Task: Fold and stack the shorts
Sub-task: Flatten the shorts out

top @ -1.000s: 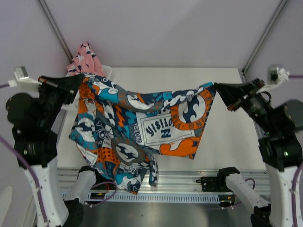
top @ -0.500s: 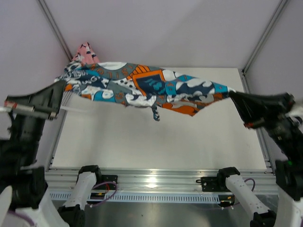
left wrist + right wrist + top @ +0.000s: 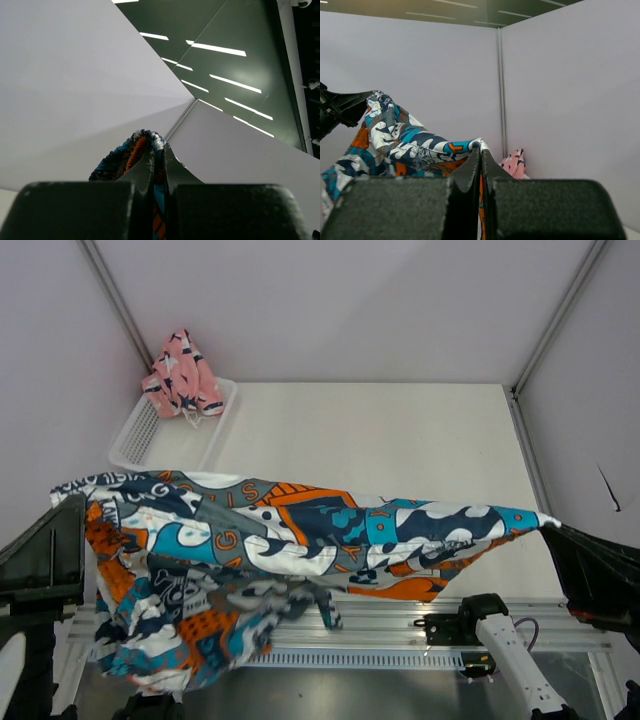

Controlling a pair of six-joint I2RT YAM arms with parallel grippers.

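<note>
Here, seen from above, the left tool [image 3: 72,515] sits at the near left edge of the scene, lifted above the tabletop [image 3: 400,440]. Its two black fingers [image 3: 142,172] are pressed together, pinching one bunched corner of the printed shorts [image 3: 300,540]. In its wrist view, a blue, orange and white fold of fabric pokes out between the fingertips.

At the far left of the tabletop lies a white mesh basket [image 3: 150,440]. The pink shorts [image 3: 183,380] are heaped at its far end.

The printed shorts hang in the air between the two tools, apart from the pink pair, spanning the near edge of the tabletop. On the left, the fabric sags in loose folds over the metal rail [image 3: 380,635]. Toward the right, it stretches out and narrows to a single white-tipped corner.

The right tool [image 3: 555,532], at the near right, is pressed together on that corner. Its wrist view shows the fabric caught between the closed fingertips. From there the shorts stretch away toward the left arm, and the pink pair is visible beyond.
</note>
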